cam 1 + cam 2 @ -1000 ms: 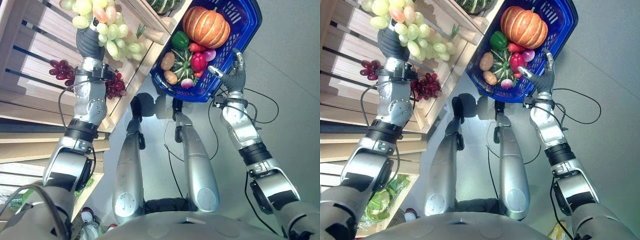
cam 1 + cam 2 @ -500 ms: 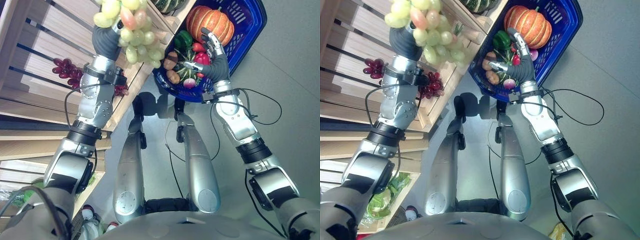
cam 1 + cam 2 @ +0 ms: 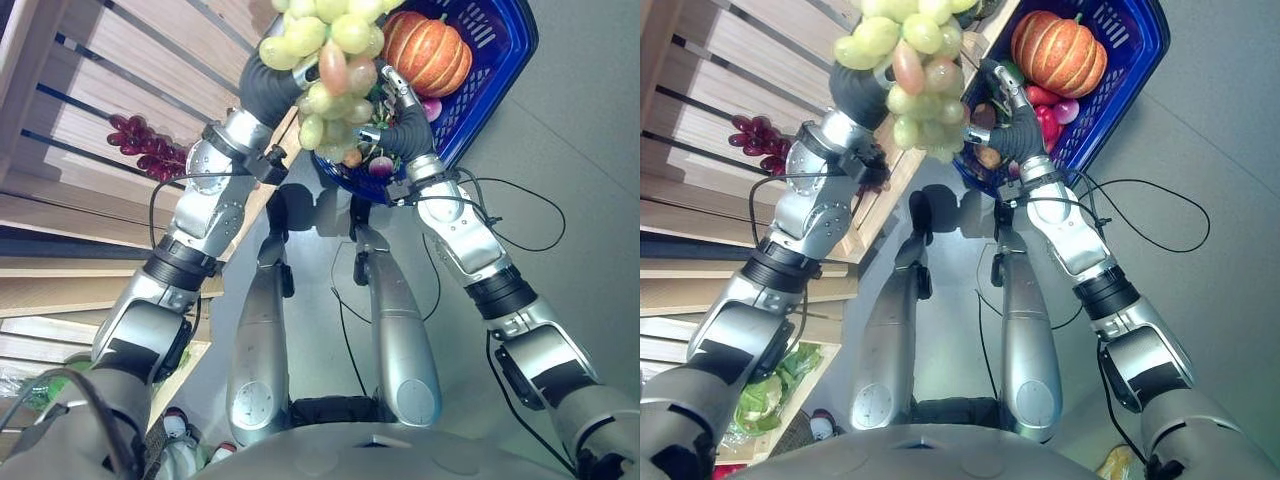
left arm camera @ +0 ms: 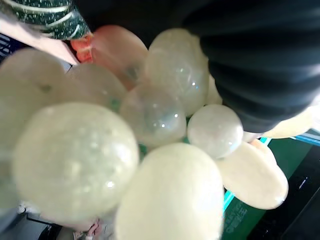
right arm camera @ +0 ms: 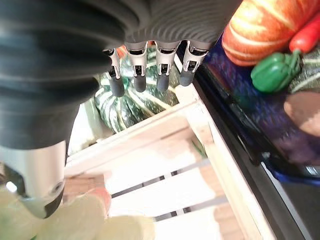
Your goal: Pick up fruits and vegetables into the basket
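A large bunch of green grapes (image 3: 330, 40) with a few pinkish ones hangs in the air, carried by my left hand (image 3: 268, 88); its fingers are buried in the bunch. The grapes (image 4: 125, 130) press close against the hand's dark cover. They hover beside the near left rim of the blue basket (image 3: 500, 50), which holds an orange pumpkin (image 3: 435, 50), a green pepper (image 5: 275, 72) and other vegetables. My right hand (image 3: 400, 120) is open at that same rim, just right of the grapes, its fingers (image 5: 137, 75) straight.
Slatted wooden shelves run along the left, with dark purple grapes (image 3: 150, 155) lying on one. A wooden crate (image 5: 165, 135) next to the basket holds a striped green squash (image 5: 130, 100). Leafy greens (image 3: 765, 400) sit on a low shelf. Grey floor lies to the right.
My left hand has swung the green grapes rightwards from over the shelf to the basket's near rim. My right hand has moved from the basket's right side to its left edge.
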### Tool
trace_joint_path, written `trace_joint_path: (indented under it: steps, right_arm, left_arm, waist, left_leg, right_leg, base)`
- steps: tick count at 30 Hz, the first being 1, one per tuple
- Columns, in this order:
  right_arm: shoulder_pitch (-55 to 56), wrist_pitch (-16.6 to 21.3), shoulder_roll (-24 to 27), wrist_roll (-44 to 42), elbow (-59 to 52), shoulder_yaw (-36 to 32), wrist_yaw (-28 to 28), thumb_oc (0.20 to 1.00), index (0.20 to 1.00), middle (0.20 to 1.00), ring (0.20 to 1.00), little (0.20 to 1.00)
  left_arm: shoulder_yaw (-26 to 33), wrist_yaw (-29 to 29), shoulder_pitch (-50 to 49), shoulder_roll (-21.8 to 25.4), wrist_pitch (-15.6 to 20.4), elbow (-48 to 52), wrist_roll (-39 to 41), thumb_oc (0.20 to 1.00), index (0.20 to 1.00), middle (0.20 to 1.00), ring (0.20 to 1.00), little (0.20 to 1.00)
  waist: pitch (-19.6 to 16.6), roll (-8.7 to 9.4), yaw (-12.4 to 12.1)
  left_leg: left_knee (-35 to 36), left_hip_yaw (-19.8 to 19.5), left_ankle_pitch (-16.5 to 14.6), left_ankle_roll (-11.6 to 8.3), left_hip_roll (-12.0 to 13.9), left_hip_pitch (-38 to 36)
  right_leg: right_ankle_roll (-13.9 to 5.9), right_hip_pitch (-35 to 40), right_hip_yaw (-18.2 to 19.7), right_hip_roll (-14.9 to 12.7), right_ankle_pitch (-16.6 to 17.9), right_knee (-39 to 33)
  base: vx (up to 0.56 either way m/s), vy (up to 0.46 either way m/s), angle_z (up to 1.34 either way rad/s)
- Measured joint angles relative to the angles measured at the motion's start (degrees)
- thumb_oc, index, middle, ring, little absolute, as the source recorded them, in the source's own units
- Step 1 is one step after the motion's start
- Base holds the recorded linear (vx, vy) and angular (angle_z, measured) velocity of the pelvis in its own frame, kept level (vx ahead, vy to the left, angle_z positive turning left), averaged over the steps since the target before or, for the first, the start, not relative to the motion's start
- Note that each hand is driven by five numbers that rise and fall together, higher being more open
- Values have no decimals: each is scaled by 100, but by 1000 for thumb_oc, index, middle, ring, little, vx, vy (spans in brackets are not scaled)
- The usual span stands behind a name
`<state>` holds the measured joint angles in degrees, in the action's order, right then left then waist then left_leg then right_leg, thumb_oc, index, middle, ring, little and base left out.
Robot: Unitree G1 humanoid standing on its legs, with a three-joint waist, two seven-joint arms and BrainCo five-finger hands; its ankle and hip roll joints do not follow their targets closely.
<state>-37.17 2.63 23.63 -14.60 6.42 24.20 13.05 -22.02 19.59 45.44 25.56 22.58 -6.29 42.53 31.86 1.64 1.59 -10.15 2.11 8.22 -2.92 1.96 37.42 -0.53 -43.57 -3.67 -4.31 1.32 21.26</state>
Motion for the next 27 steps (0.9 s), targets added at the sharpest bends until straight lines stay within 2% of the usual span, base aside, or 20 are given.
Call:
trace_joint_path:
  steps: [14,27]
  right_arm:
    - [-186,-239,-5,-469,0,375,-244,1000,1000,1000,1000,1000]
    - [-212,-249,7,-680,0,435,-340,1000,1000,1000,1000,1000]
  left_arm:
    - [-103,19,21,-47,1,106,-45,200,200,200,200,200]
    - [-251,96,118,-97,1,113,-224,200,200,200,200,200]
  waist:
    - [0,0,-17]
    - [0,1,-18]
  left_leg:
    - [47,-12,29,-1,-5,-15]
    - [48,-16,32,0,-7,-15]
  right_leg:
    - [3,1,-12,2,2,-3]
    - [1,3,-16,1,1,-4]
  base:
    - [0,0,0]
    - [0,0,0]
